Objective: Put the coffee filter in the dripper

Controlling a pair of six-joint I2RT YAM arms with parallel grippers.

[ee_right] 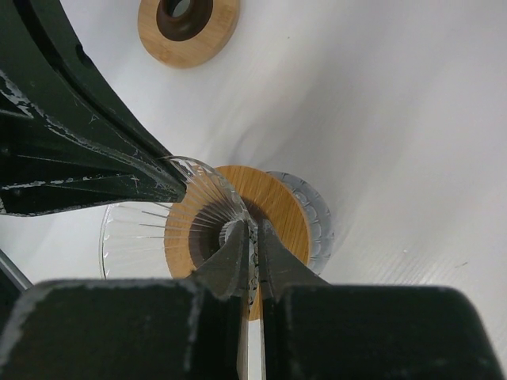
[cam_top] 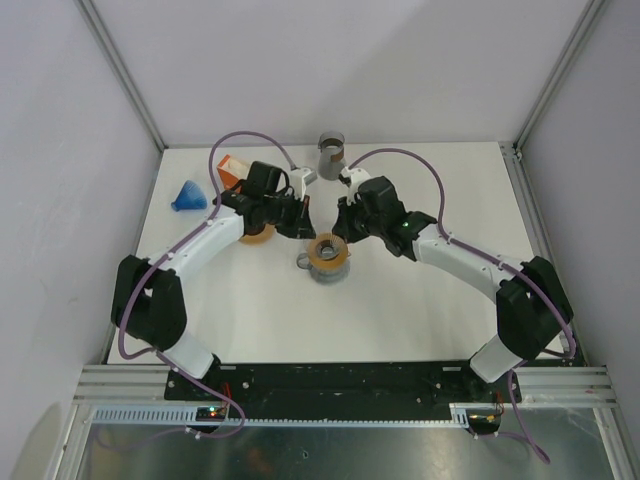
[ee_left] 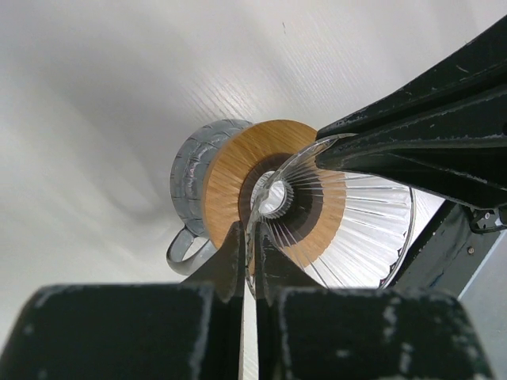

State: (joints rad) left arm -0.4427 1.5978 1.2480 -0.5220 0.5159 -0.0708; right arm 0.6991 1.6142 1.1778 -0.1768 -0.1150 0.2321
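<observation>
— What do you have on the white table [cam_top: 420, 300]?

— Your left gripper [ee_left: 252, 237] and right gripper [ee_right: 252, 237], each closed almost fully on a thin glass rim.

— Whose rim?

— The clear ribbed glass dripper with a wooden collar [ee_left: 356, 229]; it sits on the grey mug [ee_left: 190, 170]. A round wooden ring [ee_right: 188, 20] lies near the mug, on the left arm's side. The coffee filter I cannot make out.

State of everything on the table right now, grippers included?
glass dripper: seated on the mug, no filter inside, rim pinched on two sides
grey mug: upright under the dripper
left gripper: shut on the dripper rim
right gripper: shut on the dripper rim
blue cone: on the table far left, untouched
spare wooden ring: flat on the table
grey cup: upright at the back
</observation>
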